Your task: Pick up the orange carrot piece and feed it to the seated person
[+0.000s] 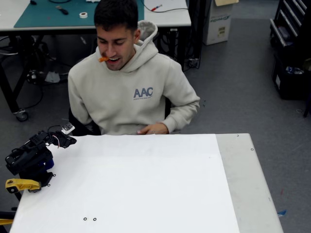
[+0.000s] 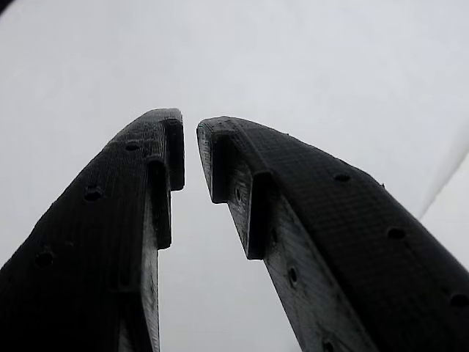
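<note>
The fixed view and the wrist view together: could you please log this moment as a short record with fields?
carrot piece: orange, held in the seated person's mouth
seated person: behind the table, leaning forward, one hand at the table edge
claw: nearly closed, narrow gap at the tips, nothing between them
arm: folded low at the left edge of the table in the fixed view
table: white top
task state: carrot appears delivered

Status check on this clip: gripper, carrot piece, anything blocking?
Gripper empty, jaws nearly closed, folded at table's left edge. Orange carrot piece in seated person's mouth. Nothing in the way.
</note>
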